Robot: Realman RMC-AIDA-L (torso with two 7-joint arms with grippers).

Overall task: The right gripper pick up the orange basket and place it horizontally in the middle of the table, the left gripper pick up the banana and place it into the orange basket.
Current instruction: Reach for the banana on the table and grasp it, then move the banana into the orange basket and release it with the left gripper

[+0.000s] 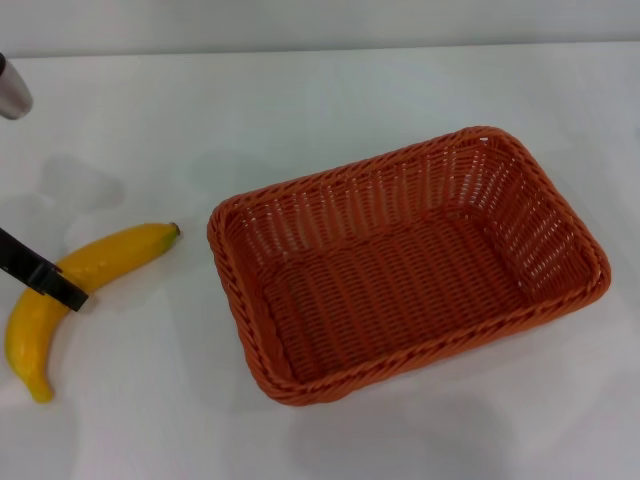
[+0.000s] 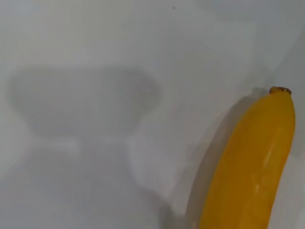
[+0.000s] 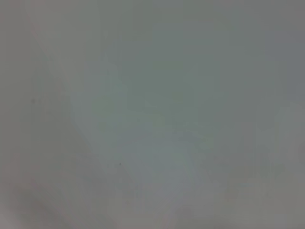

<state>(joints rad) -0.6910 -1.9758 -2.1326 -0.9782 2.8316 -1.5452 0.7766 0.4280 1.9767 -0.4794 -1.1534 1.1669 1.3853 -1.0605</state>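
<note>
The orange basket (image 1: 405, 262) stands upright and empty on the white table (image 1: 330, 95), around the middle and a little right, its long side running slightly askew across the head view. The yellow banana (image 1: 85, 268) lies flat on the table left of the basket, dark tip toward it. The left gripper (image 1: 58, 289) shows only as a black bar reaching in from the left edge and crossing over the banana's middle. In the left wrist view the banana (image 2: 250, 167) lies close below on the table. The right gripper is out of view; its wrist view holds only plain pale surface.
A grey metal cylinder (image 1: 12, 90), part of an arm, hangs at the far left edge above the table. Bare white tabletop (image 1: 420, 440) runs in front of the basket and behind it.
</note>
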